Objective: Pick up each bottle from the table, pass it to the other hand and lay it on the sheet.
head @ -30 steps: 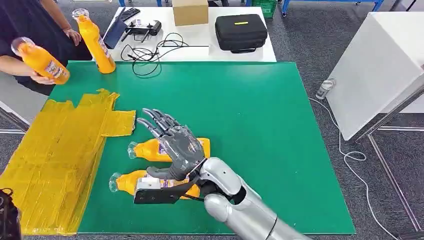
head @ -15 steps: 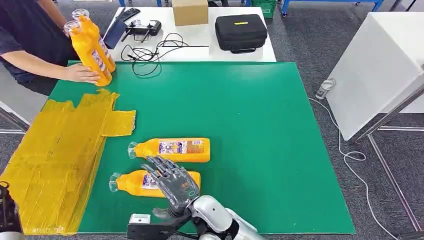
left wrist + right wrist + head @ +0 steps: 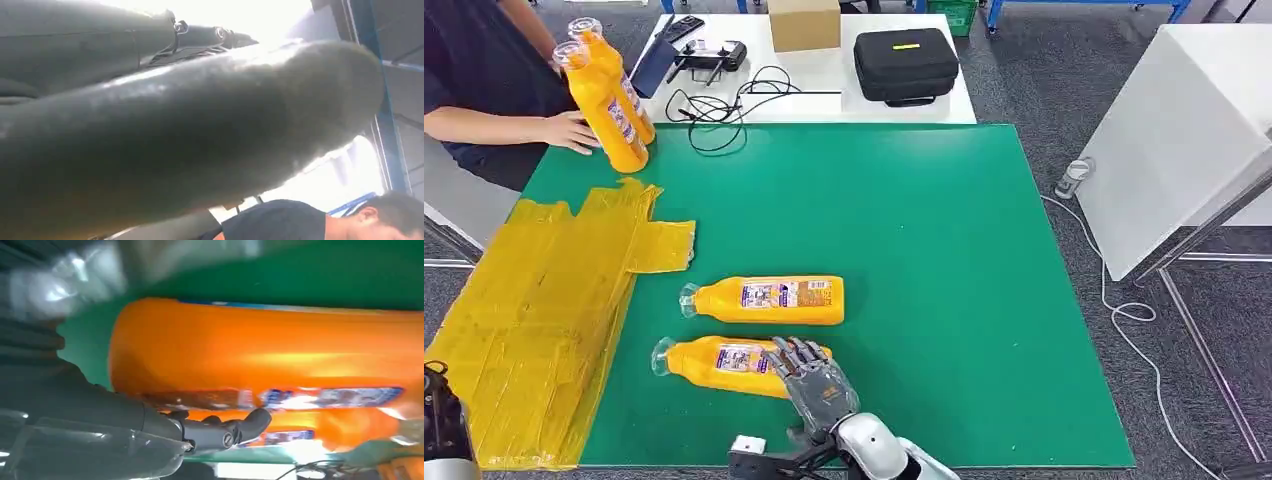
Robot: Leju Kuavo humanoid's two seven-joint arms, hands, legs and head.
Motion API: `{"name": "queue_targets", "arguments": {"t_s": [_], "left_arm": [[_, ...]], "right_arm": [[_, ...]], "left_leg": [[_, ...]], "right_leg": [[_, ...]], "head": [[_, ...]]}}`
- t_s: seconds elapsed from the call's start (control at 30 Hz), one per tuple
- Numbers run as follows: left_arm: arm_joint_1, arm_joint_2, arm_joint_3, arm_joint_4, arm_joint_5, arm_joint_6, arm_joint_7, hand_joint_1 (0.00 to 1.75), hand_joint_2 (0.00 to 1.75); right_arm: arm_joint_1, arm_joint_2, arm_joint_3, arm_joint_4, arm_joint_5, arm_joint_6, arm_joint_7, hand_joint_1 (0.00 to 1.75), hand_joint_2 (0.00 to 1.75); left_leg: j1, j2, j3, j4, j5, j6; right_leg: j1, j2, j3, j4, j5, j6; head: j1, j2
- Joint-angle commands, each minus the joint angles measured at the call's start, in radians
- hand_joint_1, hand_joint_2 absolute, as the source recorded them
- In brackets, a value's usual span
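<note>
moved: right hand (image 3: 816, 385) has dropped back toward the near edge, onto the near bottle (image 3: 724, 364)
hand: fingers spread over its base, not gripping
left hand: empty
far bottle (image 3: 769, 300): just beyond
sheet (image 3: 534, 320): bare; both left

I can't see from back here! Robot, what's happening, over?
Right hand at the near bottle, grip unclear. Far bottle lying untouched. Yellow sheet free. Person's hand beside two upright bottles at the far corner.

Green table (image 3: 924, 250): yellow sheet (image 3: 544, 320), 4 orange bottles (image 3: 769, 300).
</note>
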Motion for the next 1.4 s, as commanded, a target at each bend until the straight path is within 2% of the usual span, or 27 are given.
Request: {"name": "queue_targets", "arguments": {"t_s": [0.03,0.07,0.1,0.13,0.17,0.53,0.57,0.63,0.67,0.97,1.0,1.07,1.1,1.13,1.17,1.2,1.23,1.3,1.4], "left_arm": [[-0.045,-0.035,-0.032,0.027,0.016,-0.003,0.004,0.0,0.0],[-0.058,-0.035,-0.04,0.038,0.017,-0.003,0.004,0.0,0.0],[-0.066,-0.033,-0.046,0.046,0.017,-0.003,0.004,0.0,0.0],[-0.08,-0.031,-0.053,0.06,0.013,-0.003,0.004,0.0,0.0],[-0.086,-0.03,-0.055,0.066,0.011,-0.003,0.004,0.0,0.0],[-0.077,-0.004,-0.101,0.075,0.059,-0.003,0.004,0.0,0.0],[-0.076,-0.002,-0.114,0.078,0.074,-0.003,0.004,0.0,0.0],[-0.089,0.029,-0.219,0.134,0.176,-0.03,0.004,0.0,0.0],[-0.09,0.031,-0.231,0.134,0.195,-0.047,0.004,0.0,0.0],[-0.097,0.03,-0.238,0.141,0.198,-0.041,0.004,0.0,0.0],[-0.099,0.036,-0.255,0.157,0.234,-0.118,0.004,0.0,0.0],[-0.099,0.032,-0.254,0.163,0.345,-0.373,0.004,0.0,0.0],[-0.116,0.026,-0.232,0.211,0.406,-0.486,0.004,0.0,1.75],[-0.128,0.026,-0.221,0.257,0.484,-0.7,0.004,0.0,1.75],[-0.127,0.023,-0.214,0.276,0.533,-0.809,0.02,0.0,1.75],[-0.112,0.014,-0.218,0.26,0.578,-0.919,0.056,0.0,1.75],[-0.09,-0.001,-0.223,0.242,0.671,-1.121,0.144,0.0,1.75],[-0.066,-0.025,-0.264,0.201,0.726,-1.227,0.209,0.0,1.75],[-0.029,-0.066,-0.36,0.125,0.794,-1.253,0.277,0.0,1.75]], "right_arm": [[0.029,-0.049,-0.025,0.119,-0.011,0.024,-0.013,0.0,1.75],[0.041,-0.054,-0.024,0.122,-0.011,0.031,-0.015,0.0,1.75],[0.049,-0.057,-0.026,0.123,-0.014,0.038,-0.017,0.45,1.75],[0.063,-0.062,-0.028,0.121,-0.016,0.043,-0.019,1.55,1.75],[0.069,-0.064,-0.03,0.119,-0.018,0.046,-0.021,1.73,1.75],[0.097,-0.075,-0.062,0.073,-0.05,0.071,-0.059,1.75,1.75],[0.097,-0.075,-0.079,0.06,-0.073,0.068,-0.083,1.75,1.75],[0.096,-0.083,-0.148,-0.004,-0.2,0.114,-0.187,1.75,1.75],[0.096,-0.086,-0.156,-0.017,-0.214,0.118,-0.197,1.75,1.75],[0.084,-0.091,-0.162,-0.031,-0.222,0.132,-0.198,1.75,1.75],[0.096,-0.096,-0.195,-0.075,-0.275,0.123,-0.238,1.75,1.75],[0.063,-0.119,-0.243,-0.181,-0.361,0.147,-0.281,1.75,1.75],[0.042,-0.123,-0.259,-0.221,-0.389,0.166,-0.283,1.75,1.75],[0.011,-0.119,-0.287,-0.263,-0.432,0.194,-0.286,1.75,1.75],[-0.018,-0.113,-0.296,-0.276,-0.443,0.202,-0.285,1.75,1.75],[-0.04,-0.101,-0.31,-0.277,-0.45,0.205,-0.284,1.75,1.75],[-0.059,-0.086,-0.333,-0.282,-0.455,0.204,-0.295,1.75,1.75],[-0.084,-0.062,-0.357,-0.29,-0.457,0.202,-0.301,1.75,1.75],[-0.107,-0.036,-0.371,-0.283,-0.435,0.203,-0.303,1.75,1.75]], "left_leg": [[0.001,-0.005,0.003,-0.001,0.0,-0.001],[0.0,-0.004,0.003,-0.001,0.0,-0.001],[0.0,-0.004,0.004,-0.001,0.0,0.0],[0.001,-0.007,0.005,-0.001,0.0,-0.001],[0.001,-0.008,0.005,-0.001,0.001,-0.001],[0.001,-0.001,0.012,-0.001,-0.001,-0.001],[0.0,0.0,0.012,-0.001,-0.001,-0.001],[0.001,-0.001,0.012,-0.001,0.0,-0.001],[0.001,-0.002,0.012,-0.001,0.0,-0.001],[0.0,0.001,0.012,-0.001,-0.001,-0.001],[0.001,0.0,0.012,-0.001,-0.001,-0.001],[0.001,-0.001,0.011,0.0,-0.001,-0.001],[0.001,0.0,0.01,0.001,-0.001,-0.001],[0.0,0.001,0.008,0.002,-0.001,-0.001],[0.001,0.0,0.008,0.002,0.0,-0.001],[0.0,0.001,0.007,0.002,0.0,-0.001],[-0.001,0.004,0.005,0.002,0.0,-0.001],[0.0,0.005,0.005,0.002,0.0,-0.001],[-0.001,0.003,0.006,0.001,0.0,0.0]], "right_leg": [[0.001,-0.006,0.006,-0.002,-0.001,0.001],[0.0,-0.006,0.005,-0.002,-0.001,0.001],[0.0,-0.006,0.005,-0.001,-0.001,0.001],[0.001,-0.009,0.008,-0.002,-0.002,0.001],[0.001,-0.01,0.008,-0.002,-0.002,0.001],[0.002,-0.005,0.013,-0.003,-0.001,0.001],[0.001,-0.003,0.013,-0.002,-0.001,0.001],[0.001,-0.004,0.013,-0.002,-0.001,0.001],[0.001,-0.005,0.013,-0.002,-0.001,0.001],[0.001,-0.002,0.012,-0.001,-0.001,0.001],[0.001,-0.003,0.013,-0.002,-0.001,0.001],[0.001,-0.004,0.012,-0.002,-0.001,0.001],[0.001,-0.003,0.01,-0.001,-0.001,0.001],[0.001,-0.002,0.009,0.0,0.0,0.002],[0.001,-0.003,0.009,0.0,0.0,0.002],[0.0,0.0,0.007,0.001,0.001,0.001],[-0.001,0.002,0.005,0.002,0.001,0.001],[-0.001,0.003,0.006,0.001,0.002,0.001],[-0.002,0.001,0.006,0.0,0.003,-0.001]], "head": [[0.0,0.0],[0.0,0.0],[0.0,0.0],[0.0,0.0],[0.0,0.0],[0.0,0.0],[0.0,0.0],[0.0,0.0],[0.0,0.0],[0.0,0.0],[0.0,0.0],[0.0,0.0],[0.0,0.0],[0.0,0.0],[0.0,0.0],[0.0,0.0],[0.0,0.0],[0.0,0.0],[0.0,0.0]]}}
